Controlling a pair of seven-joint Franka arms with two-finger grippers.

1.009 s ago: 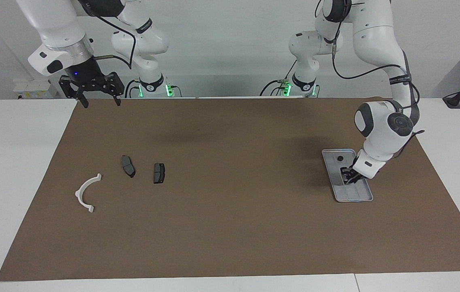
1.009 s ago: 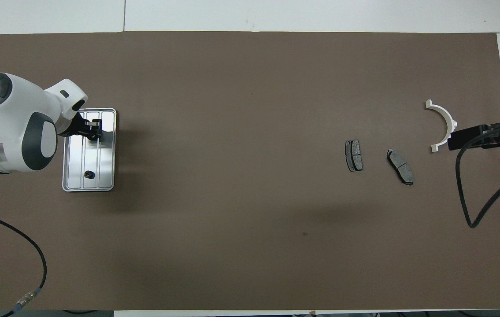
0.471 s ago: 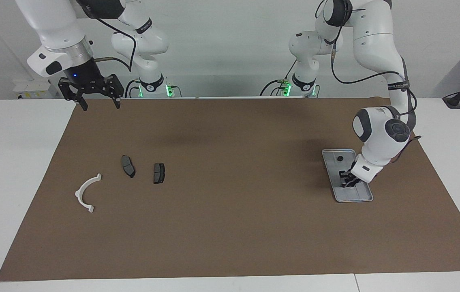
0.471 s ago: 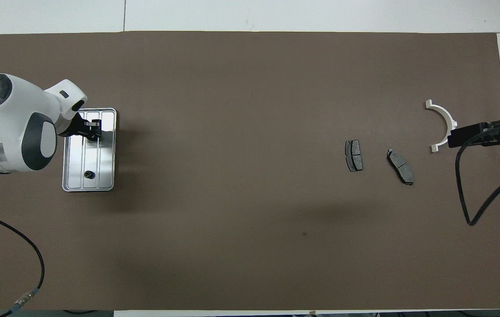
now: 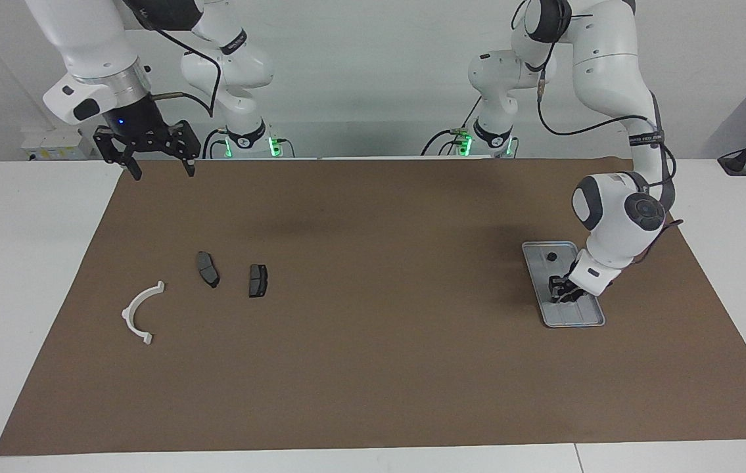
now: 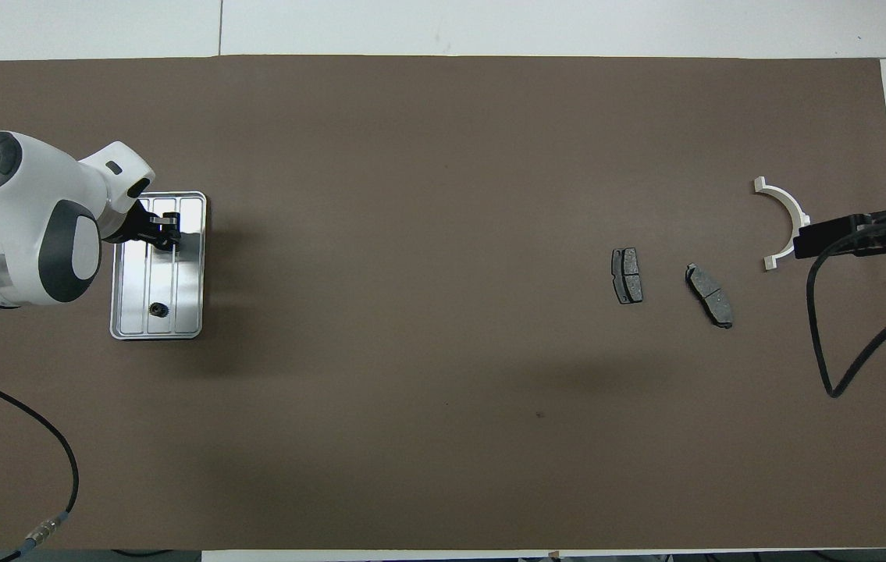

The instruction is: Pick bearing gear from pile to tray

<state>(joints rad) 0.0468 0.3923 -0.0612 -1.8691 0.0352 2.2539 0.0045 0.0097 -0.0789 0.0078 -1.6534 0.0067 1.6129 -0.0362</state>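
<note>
The silver tray [image 5: 535,279] [image 6: 155,334] lies on the brown mat at the left arm's end of the table. One small black bearing gear [image 5: 551,257] [image 6: 156,311] rests in the tray's end nearer the robots. My left gripper [image 5: 560,293] [image 6: 165,232] is down inside the tray's other end, farther from the robots than that gear. I cannot see whether it holds anything. The pile at the right arm's end shows a white half-ring bracket [image 5: 141,313] [image 6: 783,218] and two dark brake pads [image 5: 208,269] [image 5: 257,280]. My right gripper [image 5: 162,169] hangs open over the mat's edge by its base, and that arm waits.
The brown mat [image 5: 373,368] covers most of the white table. The right arm's black cable [image 6: 825,343] hangs over the mat's corner near the bracket. The left arm's wrist [image 5: 619,220] leans over the tray's side.
The left arm's wrist has hardly moved and its gripper is still down in the tray. The right gripper has hardly moved. The parts on the mat have not moved.
</note>
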